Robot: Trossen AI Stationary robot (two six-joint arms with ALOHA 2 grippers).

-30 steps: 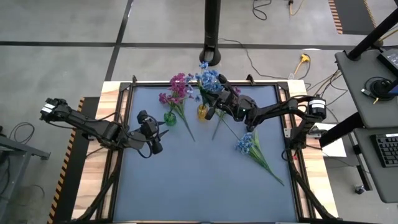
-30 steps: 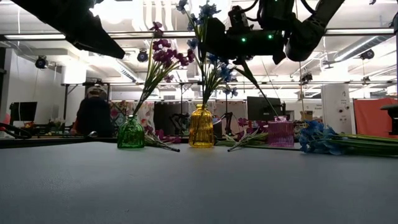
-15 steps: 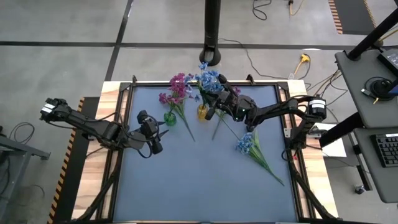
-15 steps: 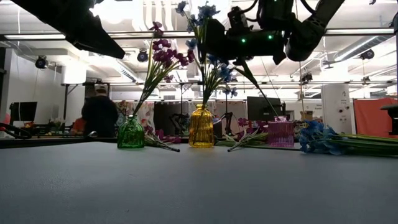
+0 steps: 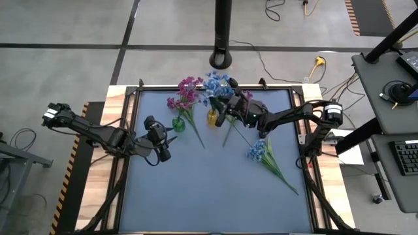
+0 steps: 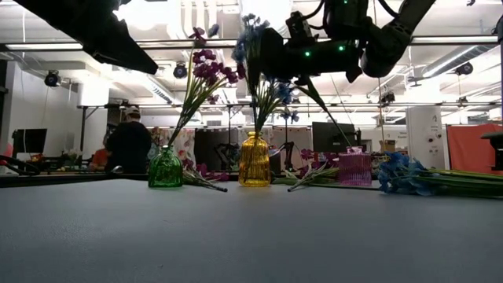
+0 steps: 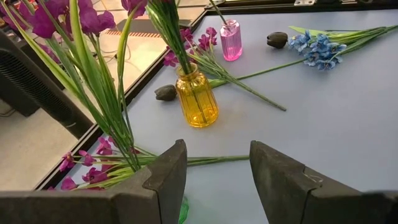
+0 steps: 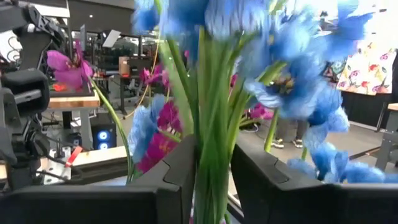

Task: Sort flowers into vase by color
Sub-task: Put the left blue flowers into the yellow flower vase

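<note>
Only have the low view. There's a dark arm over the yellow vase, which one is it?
Observer: The right arm. From above, the right gripper sits at the stems of the blue flowers standing in the yellow vase.
Operator: And the left?
Observer: The left gripper is open and empty. It hangs over the table's left part, apart from the green vase.
Operator: Anything blue left to sort?
Observer: Yes. One blue sprig lies flat on the mat to the right of the vases and touches neither of them.
</note>
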